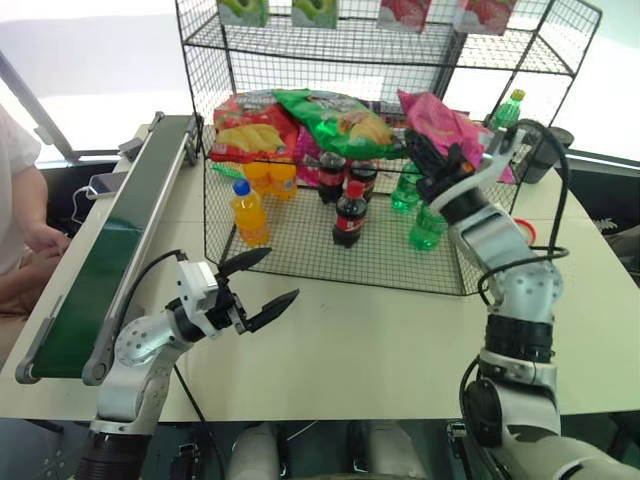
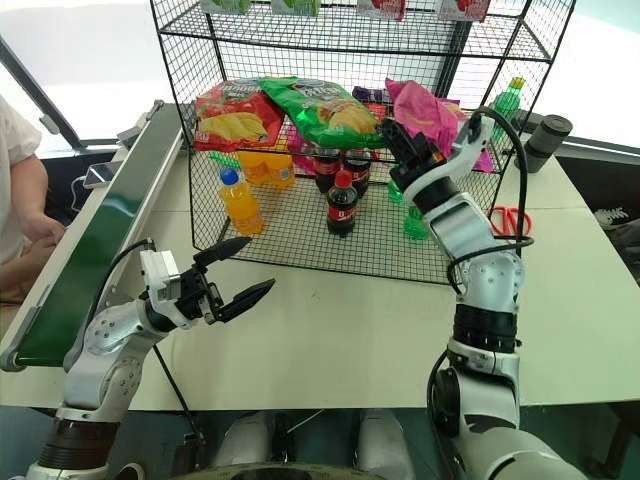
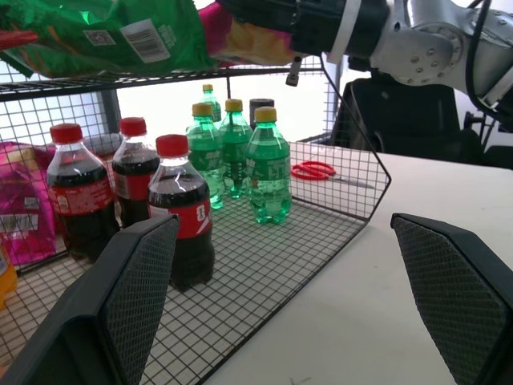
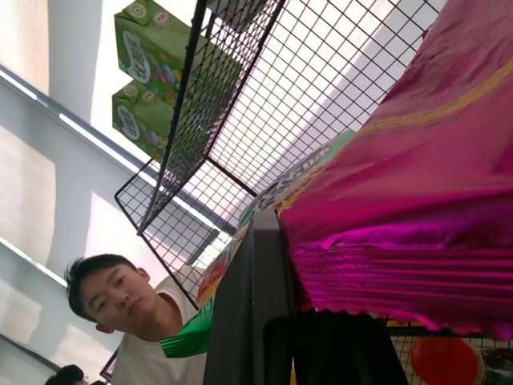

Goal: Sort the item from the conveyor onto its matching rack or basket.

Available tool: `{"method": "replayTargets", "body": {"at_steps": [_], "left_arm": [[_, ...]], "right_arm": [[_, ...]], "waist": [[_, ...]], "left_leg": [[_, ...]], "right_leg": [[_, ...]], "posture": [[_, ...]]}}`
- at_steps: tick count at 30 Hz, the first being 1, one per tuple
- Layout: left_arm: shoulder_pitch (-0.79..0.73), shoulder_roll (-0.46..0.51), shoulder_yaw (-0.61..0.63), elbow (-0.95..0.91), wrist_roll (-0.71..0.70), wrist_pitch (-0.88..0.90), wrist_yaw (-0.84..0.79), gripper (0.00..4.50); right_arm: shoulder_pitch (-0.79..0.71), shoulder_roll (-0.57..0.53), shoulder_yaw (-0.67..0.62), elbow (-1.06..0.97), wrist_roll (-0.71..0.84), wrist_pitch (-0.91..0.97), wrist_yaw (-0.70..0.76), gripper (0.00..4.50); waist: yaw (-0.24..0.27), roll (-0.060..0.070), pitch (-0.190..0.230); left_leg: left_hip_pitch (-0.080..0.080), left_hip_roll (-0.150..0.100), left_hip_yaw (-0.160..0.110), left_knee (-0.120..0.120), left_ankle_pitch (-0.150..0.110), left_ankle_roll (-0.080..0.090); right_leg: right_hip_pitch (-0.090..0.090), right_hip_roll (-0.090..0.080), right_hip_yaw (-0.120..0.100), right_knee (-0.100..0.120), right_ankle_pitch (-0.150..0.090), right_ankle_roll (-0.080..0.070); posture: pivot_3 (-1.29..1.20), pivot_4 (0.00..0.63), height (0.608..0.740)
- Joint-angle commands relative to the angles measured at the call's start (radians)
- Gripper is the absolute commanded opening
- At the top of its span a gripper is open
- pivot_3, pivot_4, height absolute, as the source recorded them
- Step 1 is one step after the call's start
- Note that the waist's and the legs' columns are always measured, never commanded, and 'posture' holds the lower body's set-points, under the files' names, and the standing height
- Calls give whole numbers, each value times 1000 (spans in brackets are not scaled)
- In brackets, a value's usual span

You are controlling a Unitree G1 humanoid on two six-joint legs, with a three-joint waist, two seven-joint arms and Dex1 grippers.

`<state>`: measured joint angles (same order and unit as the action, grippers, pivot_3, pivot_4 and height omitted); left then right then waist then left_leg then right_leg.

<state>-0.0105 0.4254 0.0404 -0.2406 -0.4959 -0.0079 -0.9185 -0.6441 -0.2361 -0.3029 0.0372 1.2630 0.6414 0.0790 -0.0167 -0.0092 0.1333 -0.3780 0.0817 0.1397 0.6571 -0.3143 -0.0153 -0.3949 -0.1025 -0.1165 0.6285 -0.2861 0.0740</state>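
Observation:
The item, a shiny magenta-pink crisp bag (image 1: 440,120), lies at the right end of the middle tier of the black wire rack (image 1: 330,57). My right gripper (image 1: 430,155) is shut on the bag's lower edge, and in the right wrist view the pink foil (image 4: 417,200) lies against a black finger (image 4: 256,305). A red crisp bag (image 1: 250,125) and a green crisp bag (image 1: 335,120) lie on the same tier to the left. My left gripper (image 1: 283,273) hovers open and holding nothing over the table in front of the rack. The dark green conveyor (image 1: 120,240) runs along the left.
On the rack's bottom tier stand orange bottles (image 1: 248,212), cola bottles (image 1: 348,215) and green bottles (image 1: 425,225). Red scissors (image 2: 510,218) and a dark cup (image 2: 550,135) sit to the right of the rack. A person (image 1: 15,200) sits beside the conveyor.

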Motion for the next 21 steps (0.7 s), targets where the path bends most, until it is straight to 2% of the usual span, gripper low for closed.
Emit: {"method": "replayTargets", "body": {"at_steps": [1, 8, 12, 15, 21], "left_arm": [[-2, 1, -1, -35, -1, -13, 2, 4500], [7, 2, 3, -46, -2, -10, 10, 4500], [7, 5, 3, -46, -1, -10, 8, 4500], [4, 4, 3, -35, 1, -15, 2, 4500], [4, 3, 0, -32, 2, -16, -1, 4500]], "right_arm": [[-41, -18, -2, 35, -54, -6, 66, 17], [-55, -39, -5, 96, -167, -20, 165, 17], [-63, -29, -31, 79, -153, 5, 175, 17], [-31, -27, -40, 29, -111, 48, 176, 780], [21, -29, -62, -93, -14, 135, 153, 3861]], "waist": [[0, 0, 0], [-1, 0, 0], [-1, 0, 0], [0, 0, 0], [0, 0, 0]], "left_leg": [[0, 0, 0, 0, 0, 0], [0, 0, 0, 0, 0, 0], [0, 0, 0, 0, 0, 0], [0, 0, 0, 0, 0, 0], [0, 0, 0, 0, 0, 0]], "right_leg": [[0, 0, 0, 0, 0, 0], [0, 0, 0, 0, 0, 0], [0, 0, 0, 0, 0, 0], [0, 0, 0, 0, 0, 0], [0, 0, 0, 0, 0, 0]], "posture": [[0, 150, 726], [0, 150, 726], [0, 150, 726], [0, 150, 726], [0, 150, 726]]}}
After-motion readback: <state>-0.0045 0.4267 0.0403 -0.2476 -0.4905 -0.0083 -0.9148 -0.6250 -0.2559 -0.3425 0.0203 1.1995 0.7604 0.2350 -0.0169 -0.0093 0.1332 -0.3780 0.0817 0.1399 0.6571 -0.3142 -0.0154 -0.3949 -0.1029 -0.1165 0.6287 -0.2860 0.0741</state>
